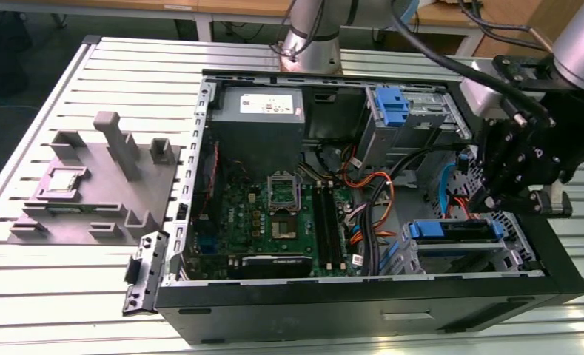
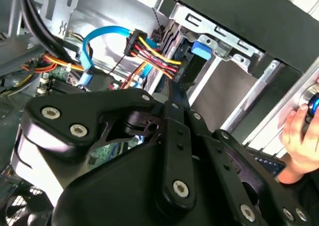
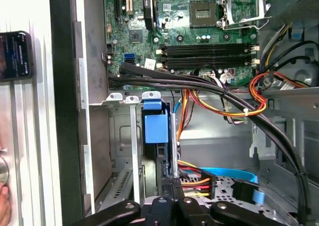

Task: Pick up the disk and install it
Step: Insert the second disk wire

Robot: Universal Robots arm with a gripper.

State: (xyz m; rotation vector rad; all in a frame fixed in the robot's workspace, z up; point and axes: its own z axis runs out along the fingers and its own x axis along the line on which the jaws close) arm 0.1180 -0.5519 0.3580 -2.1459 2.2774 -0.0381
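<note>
No text legible anywhere.

- Power-supply box (image 1: pixel 262 118), just beside the motherboard (image 1: pixel 272 214) in the exterior view: white label (image 1: pixel 270 104) with dark print and a red mark, too small to read.
- On the motherboard: small white sticker (image 3: pixel 150 64) in the first wrist view, characters unreadable.
- Dark handheld screen (image 3: pixel 15 54), well apart from the motherboard, outside the case wall: lit lines, illegible.
- The disk (image 3: pixel 154 127), near the motherboard: any marking on its blue carrier cannot be told.

Even overhead light, glare on the slatted table (image 1: pixel 391 336), case interior dim, perhaps slightly soft in wrist views
</note>
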